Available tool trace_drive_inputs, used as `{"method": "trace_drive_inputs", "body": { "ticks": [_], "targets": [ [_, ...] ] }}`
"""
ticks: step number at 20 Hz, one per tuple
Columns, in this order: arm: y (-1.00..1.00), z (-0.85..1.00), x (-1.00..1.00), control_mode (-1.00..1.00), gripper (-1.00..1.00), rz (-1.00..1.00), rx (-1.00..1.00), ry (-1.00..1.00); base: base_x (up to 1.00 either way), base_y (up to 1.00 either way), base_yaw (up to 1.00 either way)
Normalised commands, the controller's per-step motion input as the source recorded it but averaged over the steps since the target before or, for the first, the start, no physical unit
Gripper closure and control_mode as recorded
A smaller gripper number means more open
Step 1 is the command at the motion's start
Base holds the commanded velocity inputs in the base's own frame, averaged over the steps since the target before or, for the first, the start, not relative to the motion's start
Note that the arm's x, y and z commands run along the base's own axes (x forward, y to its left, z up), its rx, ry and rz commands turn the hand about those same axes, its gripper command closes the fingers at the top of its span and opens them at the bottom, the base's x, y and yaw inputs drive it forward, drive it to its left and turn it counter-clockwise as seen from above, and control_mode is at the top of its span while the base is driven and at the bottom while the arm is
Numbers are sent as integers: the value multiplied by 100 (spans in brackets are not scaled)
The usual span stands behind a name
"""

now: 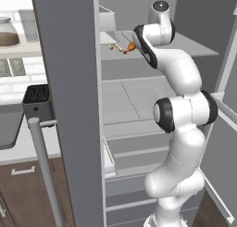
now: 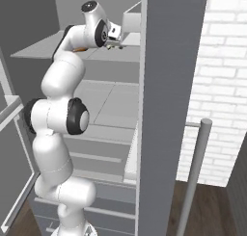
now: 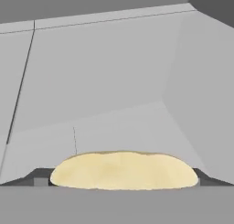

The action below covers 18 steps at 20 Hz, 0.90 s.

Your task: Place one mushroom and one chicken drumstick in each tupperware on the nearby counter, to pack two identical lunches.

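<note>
Arm reaching onto the upper fridge shelf, jaws spread wide around a mushroom.

From the hand view, a mushroom (image 3: 123, 170) lies close up between the fingertips, its lower edge cut off and its stem not visible; whether the fingers touch it cannot be told. In the left base view, a chicken drumstick (image 1: 130, 47) lies on the fridge shelf (image 1: 194, 45), partly hidden behind the arm, with a small tan piece just beside it, too small to make out. The gripper (image 2: 115, 44) is in plain sight in the right base view.
</note>
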Motion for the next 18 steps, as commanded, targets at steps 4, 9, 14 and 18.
{"method": "trace_drive_inputs", "body": {
  "ticks": [4,9,14,18],
  "targets": [
    [0,-42,17,-100,100,0,0,-2,0,0,0],
    [0,-40,6,-100,100,0,0,-21,0,0,0],
    [0,-30,2,-100,100,0,0,-15,0,0,0],
    [0,14,-31,-100,100,0,0,3,0,0,0]
  ]
}}
